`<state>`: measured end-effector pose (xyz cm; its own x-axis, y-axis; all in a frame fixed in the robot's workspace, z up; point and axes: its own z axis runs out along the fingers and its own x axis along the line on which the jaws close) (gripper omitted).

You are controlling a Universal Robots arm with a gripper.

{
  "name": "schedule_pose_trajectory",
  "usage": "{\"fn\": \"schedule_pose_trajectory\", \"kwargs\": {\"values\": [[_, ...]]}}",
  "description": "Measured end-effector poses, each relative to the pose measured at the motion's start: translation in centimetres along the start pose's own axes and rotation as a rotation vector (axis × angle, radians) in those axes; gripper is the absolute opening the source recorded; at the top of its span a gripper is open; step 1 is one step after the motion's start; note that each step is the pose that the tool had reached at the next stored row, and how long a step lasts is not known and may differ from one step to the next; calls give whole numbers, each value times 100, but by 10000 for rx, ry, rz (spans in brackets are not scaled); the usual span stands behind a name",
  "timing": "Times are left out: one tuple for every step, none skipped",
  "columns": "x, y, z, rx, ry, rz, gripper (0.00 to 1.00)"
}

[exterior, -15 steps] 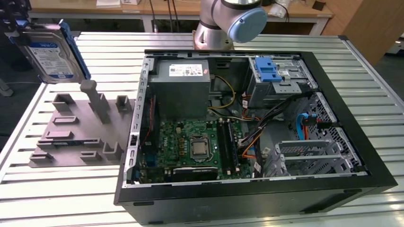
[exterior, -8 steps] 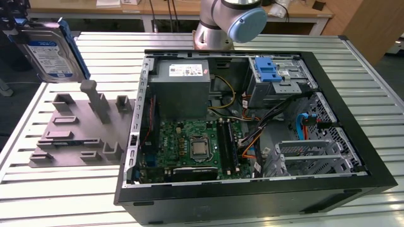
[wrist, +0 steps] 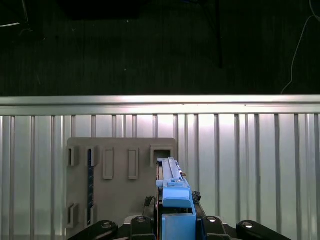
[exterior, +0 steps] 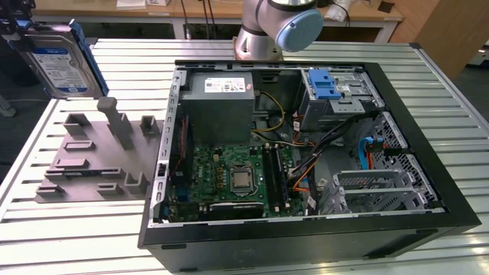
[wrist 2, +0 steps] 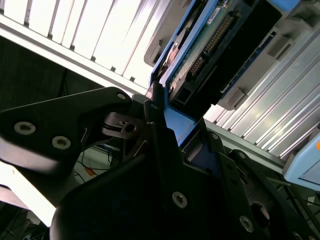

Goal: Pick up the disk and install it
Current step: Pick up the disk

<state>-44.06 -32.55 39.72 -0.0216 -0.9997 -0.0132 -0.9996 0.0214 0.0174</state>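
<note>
The exterior view's top edge crops the arm (exterior: 279, 26); the second wrist view crops the disk (wrist 2: 215, 50).

Arm (exterior: 264, 34): silver-grey tubular segment, rounded joint housing closed by a pale blue cap (exterior: 299, 28). Gripper (wrist 2: 172, 117): matte black, flat rounded link plates, slim dark fingers (wrist 2: 156, 115). Round silver screw heads (wrist 2: 180, 199) sit in the plates; one pivot pin (wrist 2: 130, 128) at a link.
</note>
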Motion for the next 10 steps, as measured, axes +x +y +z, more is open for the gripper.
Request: {"fn": "schedule_pose_trajectory", "kwargs": {"values": [[0, 0, -3, 1, 0, 0, 36], [0, 0, -5, 2, -1, 0, 36], [0, 0, -9, 1, 0, 0, 36], [0, 0, -12, 0, 0, 0, 36], [0, 0, -14, 1, 0, 0, 36], [0, 1, -17, 0, 0, 0, 36], [0, 0, -20, 0, 0, 0, 36], [0, 0, -22, 0, 0, 0, 36], [0, 0, -24, 1, 0, 0, 36], [0, 0, -27, 0, 0, -1, 36]]}}
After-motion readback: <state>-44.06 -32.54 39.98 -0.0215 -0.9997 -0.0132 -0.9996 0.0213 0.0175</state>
